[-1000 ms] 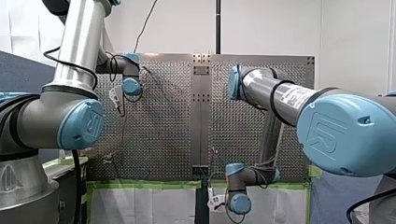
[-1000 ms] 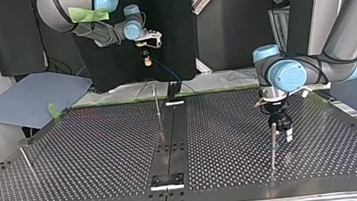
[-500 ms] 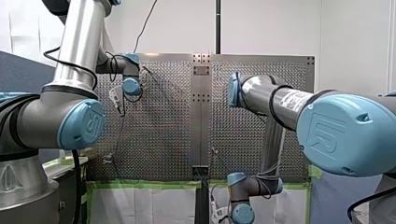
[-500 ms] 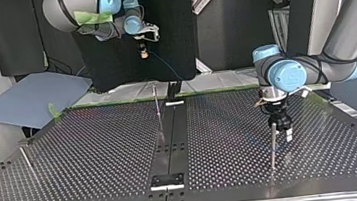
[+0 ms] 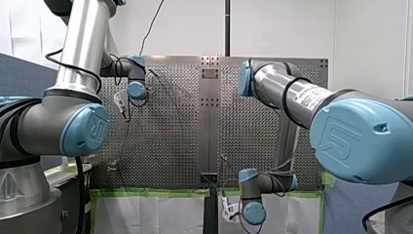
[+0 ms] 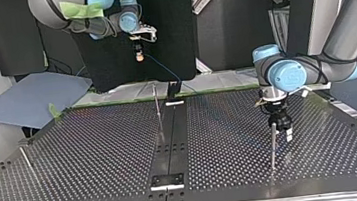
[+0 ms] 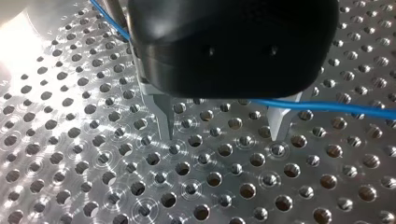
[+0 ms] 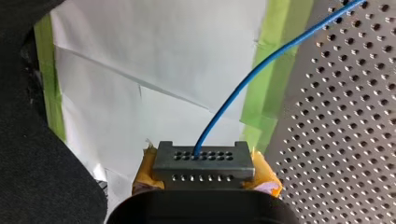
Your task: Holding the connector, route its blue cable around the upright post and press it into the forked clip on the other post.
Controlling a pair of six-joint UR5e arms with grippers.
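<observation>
Upper left in the top view, my right tool [image 6: 137,50] pinches one connector [image 8: 201,160] in yellow pads [image 8: 265,180], long axis across them, ported face pointing away; one blue cable [image 8: 261,63] leaves it. My left tool [image 7: 222,128] stands spread over the surface [image 6: 96,149], which carries seemingly three posts [image 6: 157,107].

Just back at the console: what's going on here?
My right end effector is shut on the grey multi-hole connector, held up beyond the edge of the perforated metal table, its thin blue cable trailing down to the table. My left end effector hangs open over the table by a thin upright metal post, with the cable running past it.
</observation>
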